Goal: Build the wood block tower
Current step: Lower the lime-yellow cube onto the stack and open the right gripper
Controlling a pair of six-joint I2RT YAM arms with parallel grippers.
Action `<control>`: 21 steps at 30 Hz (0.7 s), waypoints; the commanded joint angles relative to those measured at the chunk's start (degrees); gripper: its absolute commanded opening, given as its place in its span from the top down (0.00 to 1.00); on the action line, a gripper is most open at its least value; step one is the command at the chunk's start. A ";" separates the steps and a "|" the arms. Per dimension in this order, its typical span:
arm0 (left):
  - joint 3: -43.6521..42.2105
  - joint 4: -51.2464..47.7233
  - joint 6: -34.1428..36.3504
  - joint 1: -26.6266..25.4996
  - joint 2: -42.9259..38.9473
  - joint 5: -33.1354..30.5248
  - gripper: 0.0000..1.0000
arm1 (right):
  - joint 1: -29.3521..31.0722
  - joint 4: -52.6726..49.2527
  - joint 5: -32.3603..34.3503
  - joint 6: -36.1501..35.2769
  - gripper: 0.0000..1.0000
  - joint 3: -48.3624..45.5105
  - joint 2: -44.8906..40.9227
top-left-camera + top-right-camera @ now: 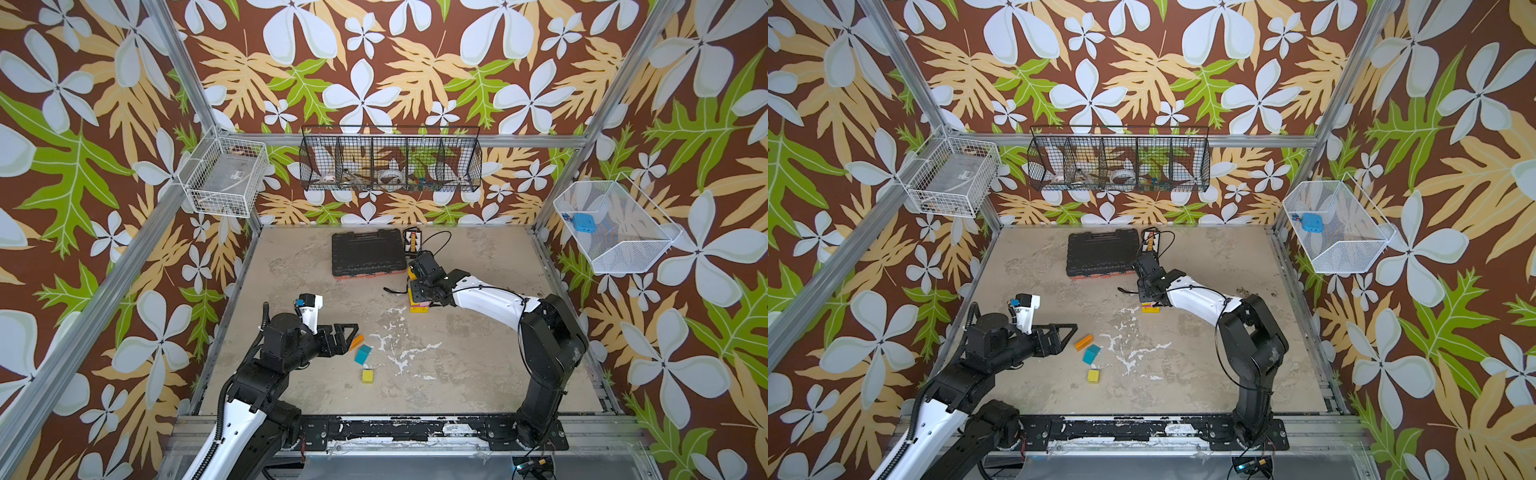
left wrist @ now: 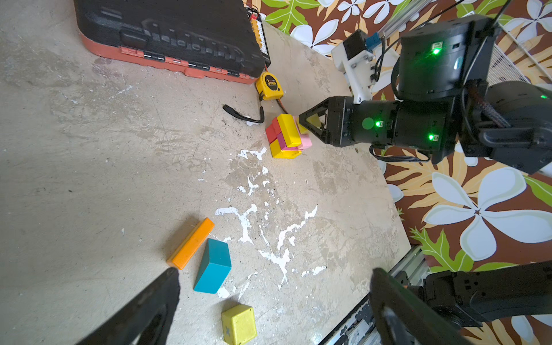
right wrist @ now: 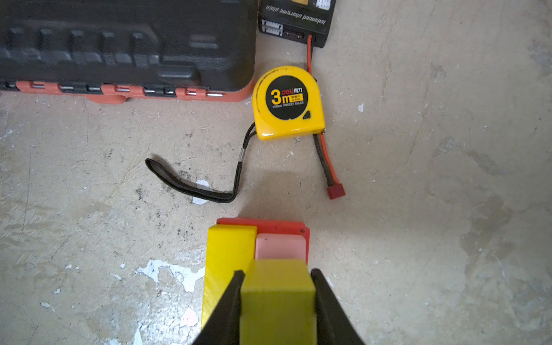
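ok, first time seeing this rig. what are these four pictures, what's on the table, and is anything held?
A left arm and a right arm work at one table. Two pictures come from one overhead stereo camera; the other two come from a camera on each wrist. The right gripper holds a yellow block between its fingers, at the top of the tower of yellow, pink and red blocks. The left gripper is open and empty, near an orange bar, a teal block and a yellow cube lying loose. At the back lie a black tool case, a yellow tape measure and a charging board.
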 commanded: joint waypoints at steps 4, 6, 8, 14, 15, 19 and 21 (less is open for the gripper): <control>-0.02 0.80 0.23 0.02 -0.01 0.21 0.00 | 0.00 -1.12 0.43 0.81 0.65 0.04 0.12; -0.02 0.80 0.23 -0.04 -0.03 0.20 0.00 | 0.00 -1.03 0.42 0.90 0.65 -0.03 0.04; -0.02 0.80 0.21 0.02 0.00 0.20 0.00 | 0.01 -1.03 0.44 0.90 0.64 -0.11 -0.06; -0.02 0.84 0.21 -0.03 0.01 0.20 0.00 | 0.05 -1.03 0.47 1.07 0.58 -0.24 0.02; -0.02 0.81 0.22 0.02 0.06 0.20 0.00 | 0.00 -1.02 0.48 1.07 0.56 -0.25 -0.05; -0.02 0.81 0.27 -0.03 0.05 0.20 0.00 | 0.00 -1.09 0.44 1.08 0.52 -0.11 -0.21; -0.03 0.80 0.18 0.00 0.03 0.20 0.00 | 0.01 -1.21 0.52 1.08 0.52 -0.04 -0.29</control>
